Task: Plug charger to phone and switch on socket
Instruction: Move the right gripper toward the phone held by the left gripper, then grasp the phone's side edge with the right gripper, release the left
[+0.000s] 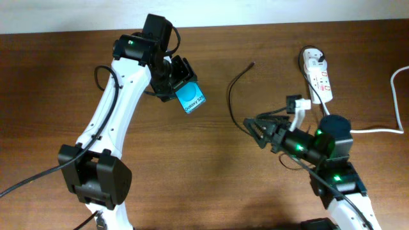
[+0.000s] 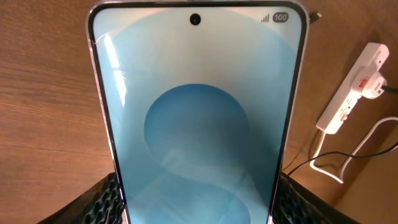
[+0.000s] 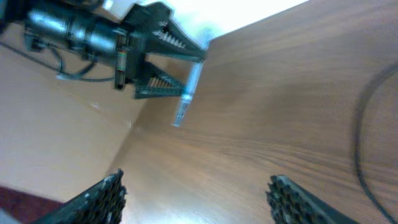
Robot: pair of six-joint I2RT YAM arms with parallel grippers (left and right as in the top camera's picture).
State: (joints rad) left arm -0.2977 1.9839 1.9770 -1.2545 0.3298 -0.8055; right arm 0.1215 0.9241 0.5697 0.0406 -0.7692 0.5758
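My left gripper (image 1: 181, 82) is shut on the phone (image 1: 191, 98) and holds it above the table at the left, cyan screen up. The phone fills the left wrist view (image 2: 196, 118), between the fingers (image 2: 196, 202). The charger's thin black cable (image 1: 231, 92) lies curved on the table at the centre, its tip toward the far side. My right gripper (image 1: 254, 131) is open and empty beside the cable's near end. In the right wrist view its fingers (image 3: 199, 199) are spread, with the phone (image 3: 186, 93) edge-on ahead and the cable (image 3: 362, 127) at the right. The white socket (image 1: 317, 75) lies far right.
The socket (image 2: 349, 96) also shows in the left wrist view with a plug in its far end. A thick white cord (image 1: 396, 96) runs from the socket along the right edge. The table is dark wood with a pale wall behind.
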